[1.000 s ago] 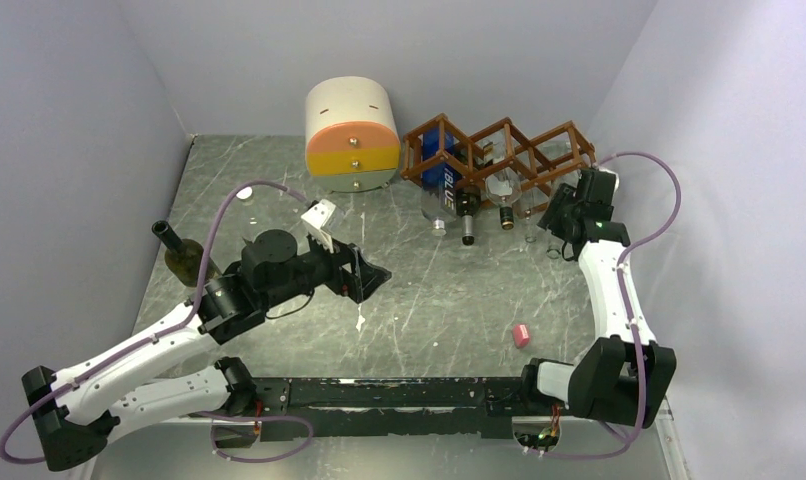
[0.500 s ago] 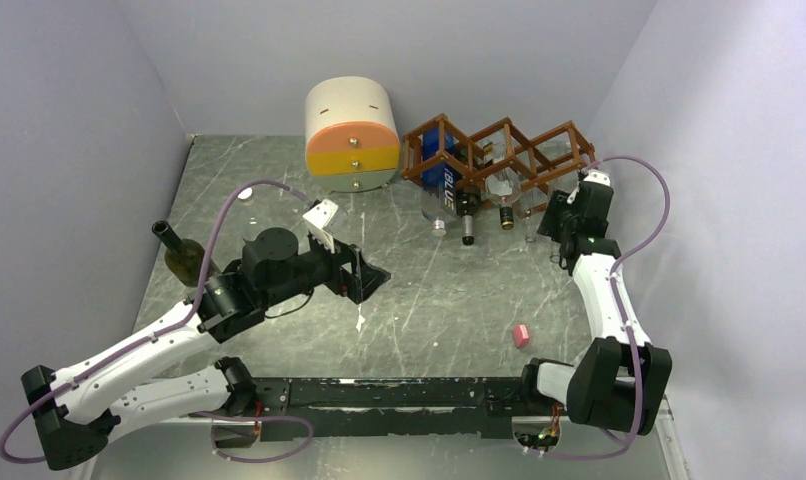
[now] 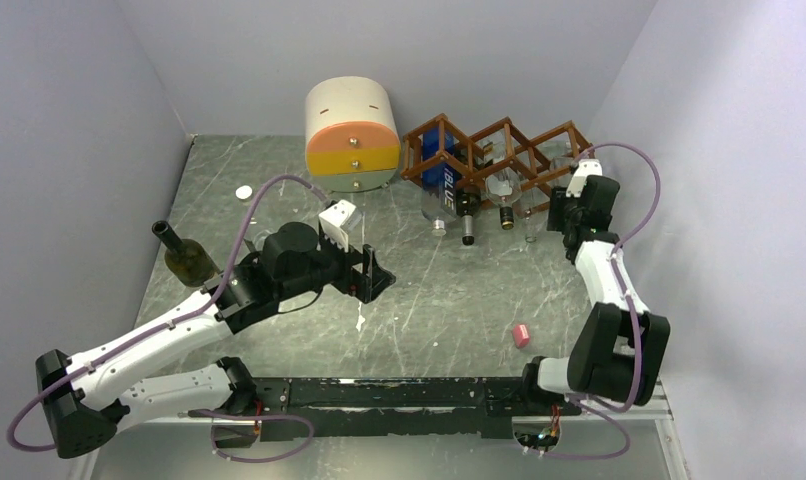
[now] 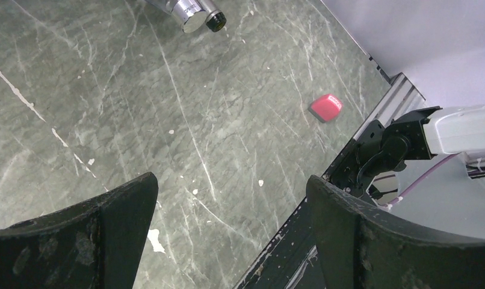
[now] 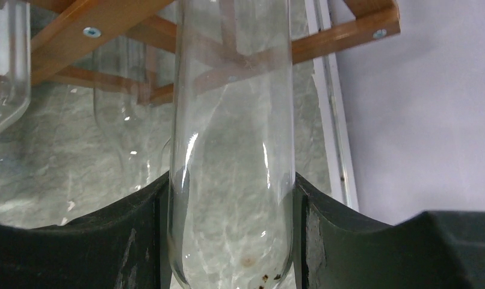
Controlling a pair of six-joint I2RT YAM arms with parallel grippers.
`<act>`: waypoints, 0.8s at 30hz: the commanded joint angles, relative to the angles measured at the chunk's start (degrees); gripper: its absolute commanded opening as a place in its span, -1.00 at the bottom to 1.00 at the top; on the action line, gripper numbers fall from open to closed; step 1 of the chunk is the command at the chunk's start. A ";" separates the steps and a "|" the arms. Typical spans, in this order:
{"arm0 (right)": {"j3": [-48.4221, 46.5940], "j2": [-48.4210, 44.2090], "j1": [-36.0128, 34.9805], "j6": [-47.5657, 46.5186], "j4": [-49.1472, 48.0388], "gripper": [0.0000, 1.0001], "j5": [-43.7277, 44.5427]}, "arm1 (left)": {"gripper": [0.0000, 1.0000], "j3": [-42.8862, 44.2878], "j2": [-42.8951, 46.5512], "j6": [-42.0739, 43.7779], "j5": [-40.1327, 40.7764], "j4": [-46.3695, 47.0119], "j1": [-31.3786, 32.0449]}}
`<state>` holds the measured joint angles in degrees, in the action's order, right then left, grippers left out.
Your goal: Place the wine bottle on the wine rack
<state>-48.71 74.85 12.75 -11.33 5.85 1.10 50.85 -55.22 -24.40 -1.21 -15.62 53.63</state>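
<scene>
Glass wine bottle (image 5: 231, 120), clear, sits clamped in the right gripper (image 5: 231, 205) at the right end of the far wine rack (image 3: 524, 150), so seating looks in hand; next: slide it squarely into the cell, then release; left gripper (image 4: 231, 205) jaws apart, mid-table.

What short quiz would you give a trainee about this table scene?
1. True or false: the left tool is holding something.
2. What does the right tool grip? A) a clear bottle B) a pink block C) a drawer
3. In the overhead view, what stands just left of the wooden rack?
Key: 1 false, it is open and empty. 2 A. 3 the cream-and-orange cabinet.
</scene>
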 commanded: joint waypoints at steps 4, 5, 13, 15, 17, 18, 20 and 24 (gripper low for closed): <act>-6.33 5.25 2.44 -4.83 -4.54 -1.00 -14.60 | 0.94 2.23 -0.19 -0.14 -1.26 -0.33 0.26; -6.80 5.71 2.45 -4.62 -4.73 -1.00 -14.81 | 0.94 2.30 -0.30 -0.12 -1.17 -0.49 0.25; -8.39 8.77 2.54 -2.56 -5.95 -0.89 -13.89 | 0.94 2.58 -1.46 -0.17 -0.90 -0.92 0.25; -9.14 9.35 2.54 -1.68 -6.55 -0.87 -13.86 | 0.94 2.25 -1.51 -0.37 -1.18 -0.52 0.25; -9.89 9.75 2.54 -0.95 -7.80 -0.86 -13.89 | 0.94 2.28 -1.75 -0.55 -1.17 -0.82 0.25; -9.60 9.73 2.54 -0.47 -8.90 -0.85 -13.99 | 0.94 2.36 -1.81 -0.56 -1.02 -0.93 0.25; -9.12 9.86 2.54 0.78 -11.55 -0.83 -14.51 | 0.94 2.50 -1.88 -0.47 -0.76 -1.16 0.25; -6.03 10.22 2.54 3.43 -16.19 -0.80 -15.29 | 0.94 2.61 -1.83 -0.38 -0.47 -1.18 0.25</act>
<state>-55.42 85.30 15.77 -11.29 -0.60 -8.82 51.72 -57.01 -24.45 -1.30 -16.60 53.63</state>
